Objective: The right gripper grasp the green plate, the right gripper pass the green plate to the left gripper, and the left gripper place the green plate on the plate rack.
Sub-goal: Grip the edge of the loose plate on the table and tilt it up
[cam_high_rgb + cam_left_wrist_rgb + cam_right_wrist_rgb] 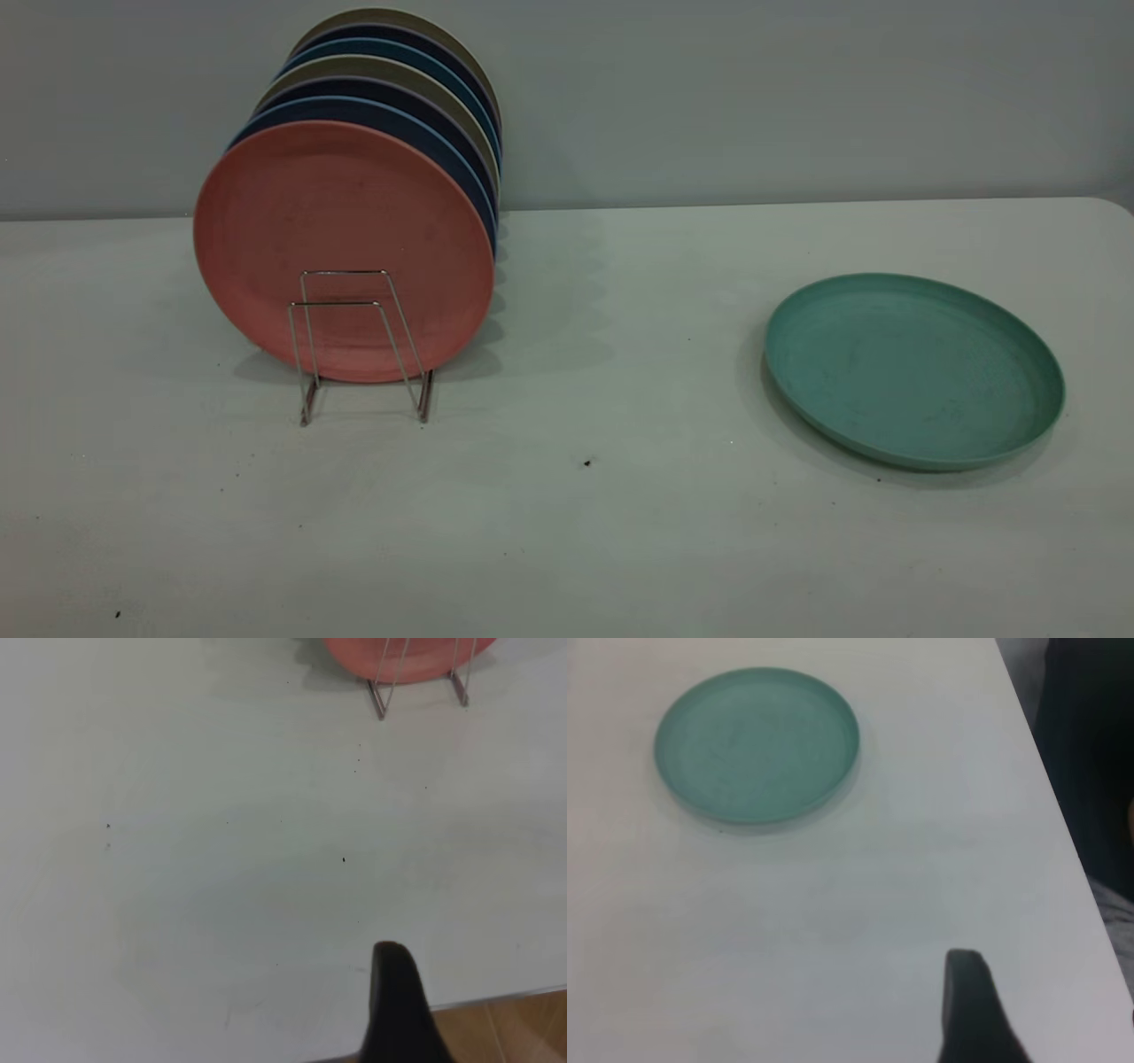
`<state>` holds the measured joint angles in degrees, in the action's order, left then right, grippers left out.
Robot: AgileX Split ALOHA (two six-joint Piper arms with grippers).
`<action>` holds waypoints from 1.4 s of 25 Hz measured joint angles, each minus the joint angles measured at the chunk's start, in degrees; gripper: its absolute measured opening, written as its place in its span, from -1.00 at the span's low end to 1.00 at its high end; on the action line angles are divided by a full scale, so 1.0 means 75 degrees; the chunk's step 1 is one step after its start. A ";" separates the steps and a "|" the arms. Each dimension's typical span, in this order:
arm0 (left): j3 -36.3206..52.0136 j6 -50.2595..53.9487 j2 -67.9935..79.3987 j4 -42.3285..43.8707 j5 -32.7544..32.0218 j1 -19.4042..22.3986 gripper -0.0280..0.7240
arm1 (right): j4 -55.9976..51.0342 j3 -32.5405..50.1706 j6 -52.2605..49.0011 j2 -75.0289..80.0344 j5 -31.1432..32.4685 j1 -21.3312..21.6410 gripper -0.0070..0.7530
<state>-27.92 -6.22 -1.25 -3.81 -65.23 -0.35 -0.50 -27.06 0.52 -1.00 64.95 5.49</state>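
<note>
The green plate [913,369] lies flat on the white table at the right; it also shows in the right wrist view [757,744], far ahead of my right gripper [967,1010], of which only a black tip shows. The plate rack [363,346] stands at the left, its two front wire loops free. Its foot shows in the left wrist view [416,682], far ahead of my left gripper [396,1001], which hovers over the table's near edge. Neither gripper shows in the exterior view.
A salmon-pink plate [341,248] stands upright in the rack, with several dark blue and beige plates [399,106] behind it. The table's edge [1063,842] runs close beside my right gripper. A wooden floor [505,1028] shows past the table's edge.
</note>
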 joint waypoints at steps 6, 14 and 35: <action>0.0000 0.0000 0.0000 0.0000 0.0000 0.0000 0.41 | 0.0000 0.0000 0.0000 0.0000 0.0000 0.0000 0.18; 0.0000 0.0000 0.0000 0.0000 0.0016 0.0000 0.41 | -0.0051 0.0000 -0.0018 0.0000 0.0000 0.0000 0.18; -0.3174 0.0140 0.7593 0.0170 0.2005 0.0000 0.61 | -0.3255 -0.1495 0.2800 0.6643 -0.2073 0.0000 0.47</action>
<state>-51.72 -5.17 55.69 -2.53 -50.19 -0.35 -24.91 -38.27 21.52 48.83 49.40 5.49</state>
